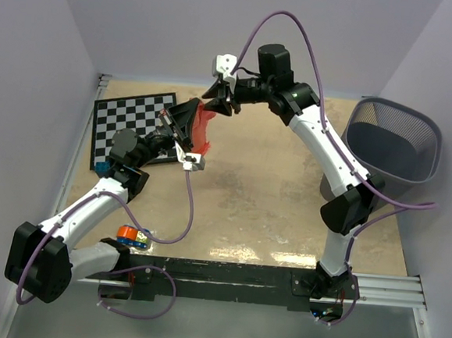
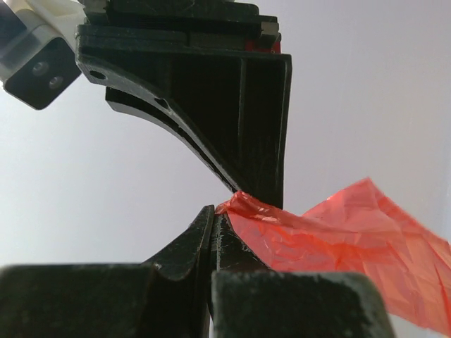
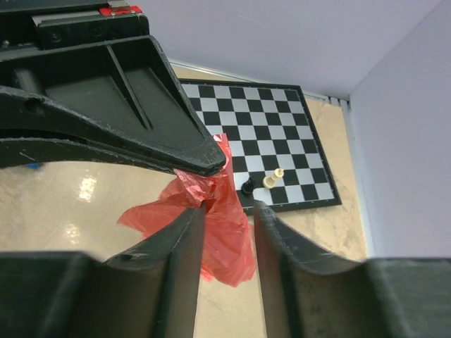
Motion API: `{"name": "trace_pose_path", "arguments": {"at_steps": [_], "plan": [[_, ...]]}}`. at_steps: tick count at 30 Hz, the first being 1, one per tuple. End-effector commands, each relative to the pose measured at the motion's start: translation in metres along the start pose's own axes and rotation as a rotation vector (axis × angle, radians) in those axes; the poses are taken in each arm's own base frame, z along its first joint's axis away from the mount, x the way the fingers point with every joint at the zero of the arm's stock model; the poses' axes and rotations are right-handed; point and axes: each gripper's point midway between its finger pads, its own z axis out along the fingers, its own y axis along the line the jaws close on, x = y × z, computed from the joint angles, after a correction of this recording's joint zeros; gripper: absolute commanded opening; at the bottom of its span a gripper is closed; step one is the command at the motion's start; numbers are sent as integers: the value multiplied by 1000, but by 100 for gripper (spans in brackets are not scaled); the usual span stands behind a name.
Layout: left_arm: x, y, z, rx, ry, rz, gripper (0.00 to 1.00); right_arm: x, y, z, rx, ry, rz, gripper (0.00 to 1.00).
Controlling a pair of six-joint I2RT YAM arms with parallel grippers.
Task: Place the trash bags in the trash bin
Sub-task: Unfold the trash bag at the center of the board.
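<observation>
The trash bag (image 1: 205,132) is one thin red-orange film, hanging limp in the air above the table's middle left. My left gripper (image 1: 198,110) is shut on its top corner; in the left wrist view the jaws (image 2: 211,213) are pressed together with the bag (image 2: 338,239) trailing right. My right gripper (image 1: 215,104) is open right at that corner. In the right wrist view its fingers (image 3: 229,211) straddle the hanging bag (image 3: 225,232) without closing on it. The dark mesh trash bin (image 1: 371,110) stands at the far right, upright, well away from both grippers.
A chessboard (image 1: 132,122) lies at the back left under the left arm, with a black piece (image 3: 248,185) and a white piece (image 3: 273,179) on its near edge. A small blue block (image 1: 101,165) and a colourful object (image 1: 132,236) lie near the left arm. Walls enclose the table.
</observation>
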Motion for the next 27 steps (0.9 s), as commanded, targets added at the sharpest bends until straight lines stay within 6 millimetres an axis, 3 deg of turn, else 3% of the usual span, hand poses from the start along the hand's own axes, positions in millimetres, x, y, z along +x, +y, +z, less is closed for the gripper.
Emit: {"name": "trace_pose_path", "arguments": {"at_steps": [1,7,17,20,21,23,24,27], "plan": [[-6,14,2,-46,-30,-6,0,-32,-1,0,-7,-80,-38,21],[-3,16,1,-52,-13,-12,0,-39,3,2,-35,-116,-12,0],[22,42,0,-155,123,-213,0,-36,-5,-14,4,-120,51,0],[20,47,0,-159,115,-285,0,-40,-5,-15,17,-117,42,0],[17,46,0,-151,104,-302,0,-41,-6,-14,32,-112,34,3],[11,42,2,-130,77,-327,0,-42,-8,-13,47,-108,11,33],[8,43,2,-132,71,-338,0,-44,-8,-14,51,-106,-3,41],[5,45,6,-136,66,-386,0,-51,-10,-12,63,-109,-39,55]]}}
